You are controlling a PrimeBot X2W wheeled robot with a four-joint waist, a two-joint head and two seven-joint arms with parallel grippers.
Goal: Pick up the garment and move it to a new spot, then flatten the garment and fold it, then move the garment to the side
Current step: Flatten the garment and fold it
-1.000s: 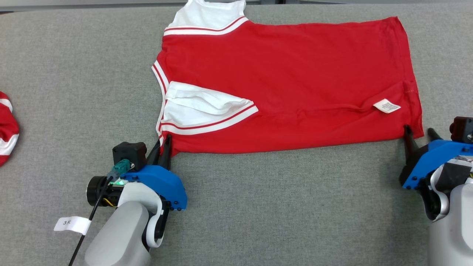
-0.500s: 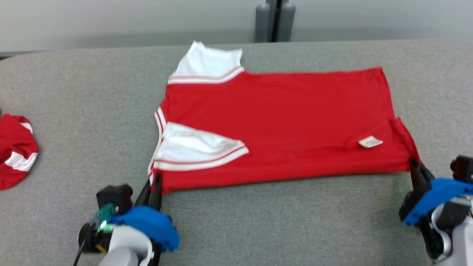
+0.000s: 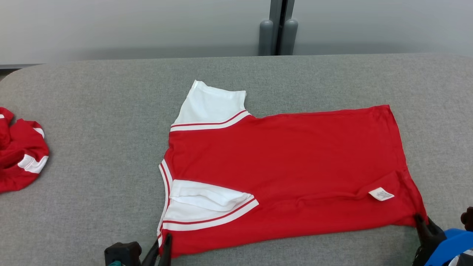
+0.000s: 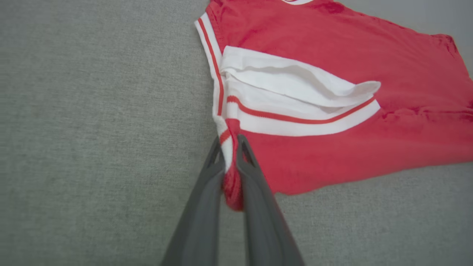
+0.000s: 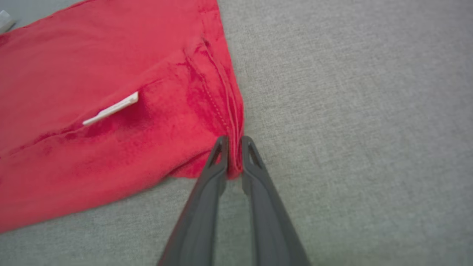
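Pulled nearer: red cotton jersey with white sleeves [image 3: 288,166], flat on grey desk [image 3: 92,111], right of crumpled red-white heap [image 3: 18,155]. Left pincer [image 4: 230,142] clenched on collar corner, right pincer [image 5: 234,142] on hem corner.

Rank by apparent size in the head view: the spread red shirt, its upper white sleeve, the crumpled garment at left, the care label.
Largest: spread red shirt.
Next: upper white sleeve and crumpled garment, alike; the garment is cut by the frame edge, so unranked.
Smallest: care label.
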